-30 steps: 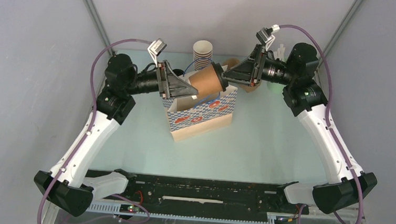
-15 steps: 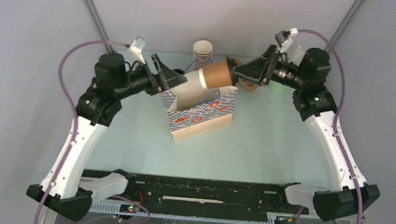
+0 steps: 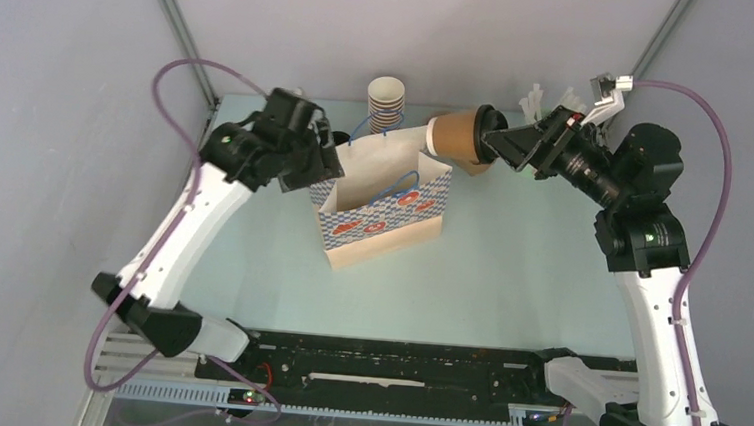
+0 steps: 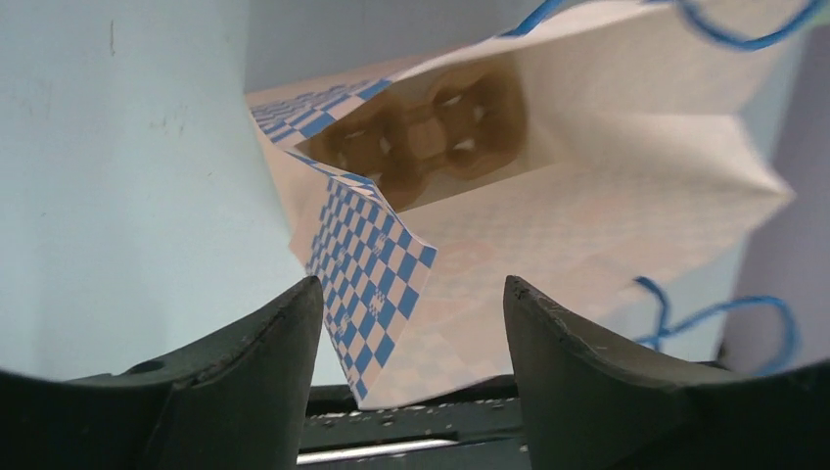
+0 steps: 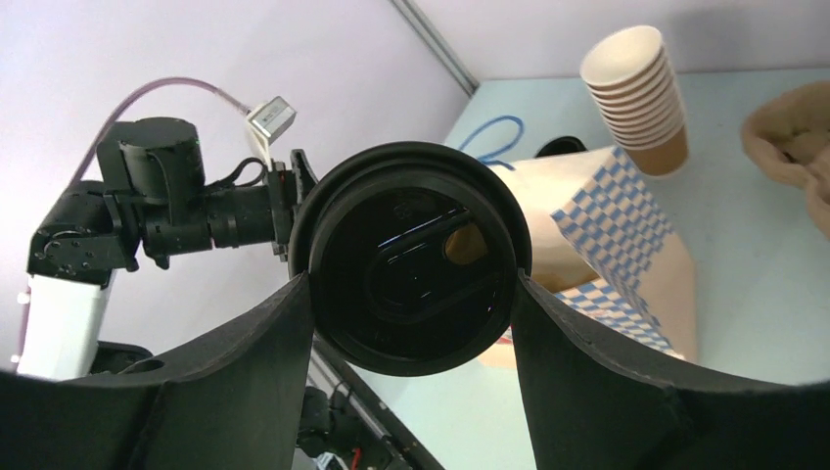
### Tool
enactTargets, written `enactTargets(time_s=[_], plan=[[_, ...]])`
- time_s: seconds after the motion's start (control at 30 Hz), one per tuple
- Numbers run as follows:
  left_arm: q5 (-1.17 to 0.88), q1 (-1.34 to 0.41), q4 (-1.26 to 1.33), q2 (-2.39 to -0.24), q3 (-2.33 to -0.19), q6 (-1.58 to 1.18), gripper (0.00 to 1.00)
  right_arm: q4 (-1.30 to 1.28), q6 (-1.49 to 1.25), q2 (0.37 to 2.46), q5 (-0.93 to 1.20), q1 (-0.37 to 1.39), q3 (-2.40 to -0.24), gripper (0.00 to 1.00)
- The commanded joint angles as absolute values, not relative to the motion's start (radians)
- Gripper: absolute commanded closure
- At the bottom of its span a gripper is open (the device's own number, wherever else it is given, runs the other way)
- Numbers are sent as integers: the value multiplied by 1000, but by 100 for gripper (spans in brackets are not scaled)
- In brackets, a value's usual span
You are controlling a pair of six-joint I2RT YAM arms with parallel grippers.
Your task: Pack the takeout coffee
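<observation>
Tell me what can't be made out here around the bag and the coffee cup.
- Takeout coffee: in the right wrist view its black lid hides the cup body.
- Left gripper: in the top view its own wrist hides the fingertips.
- Pulp tray in the bag: left wrist view, the bag's folded wall covers part.
- Brown moulded piece: right wrist view, cut off by the right edge.

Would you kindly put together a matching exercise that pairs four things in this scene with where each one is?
Things:
1. takeout coffee
2. cup tray
3. stack of cups
4. left tool

Places:
A. inside the bag
B. standing behind the bag
C. gripped in the right tool
D. open at the bag's corner

Pairs: 1-C, 2-A, 3-B, 4-D
</observation>
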State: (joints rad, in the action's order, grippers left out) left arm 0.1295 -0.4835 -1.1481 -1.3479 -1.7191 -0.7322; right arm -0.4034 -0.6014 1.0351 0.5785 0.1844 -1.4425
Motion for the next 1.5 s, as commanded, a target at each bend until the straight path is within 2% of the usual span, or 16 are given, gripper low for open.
enactTargets(time_s=[0.0, 0.17, 0.4, 0.53, 0.7, 0.8, 1.03, 1.17, 1.47], plan=[[290, -562, -1259, -1430, -1808, -703, 28, -459, -508, 1029, 534, 184, -1454, 42], [377, -597, -1290, -1502, -1833, -678, 35, -474, -419, 992, 528, 186, -1444, 46], [372, -600, -1216, -1556, -1835, -595, 61, -485, -284, 958, 535, 187, -1435, 55], [324, -601, -1173, -1563, -1813, -554, 71, -483, -208, 955, 629, 189, -1436, 61], [316, -622, -1097, -1480, -1735, -484, 93, -483, -126, 954, 682, 221, -1438, 65], [285, -643, -979, -1362, -1601, -453, 99, -486, -65, 966, 692, 268, -1444, 65], [246, -689, -702, -1088, -1272, -435, 100, -573, 126, 1072, 690, 472, -1540, 65], [292, -740, -615, -988, -1136, -407, 100, -659, 297, 1147, 597, 628, -1607, 64], [338, -860, -543, -887, -966, -393, 100, -795, 521, 1306, 379, 821, -1748, 63]])
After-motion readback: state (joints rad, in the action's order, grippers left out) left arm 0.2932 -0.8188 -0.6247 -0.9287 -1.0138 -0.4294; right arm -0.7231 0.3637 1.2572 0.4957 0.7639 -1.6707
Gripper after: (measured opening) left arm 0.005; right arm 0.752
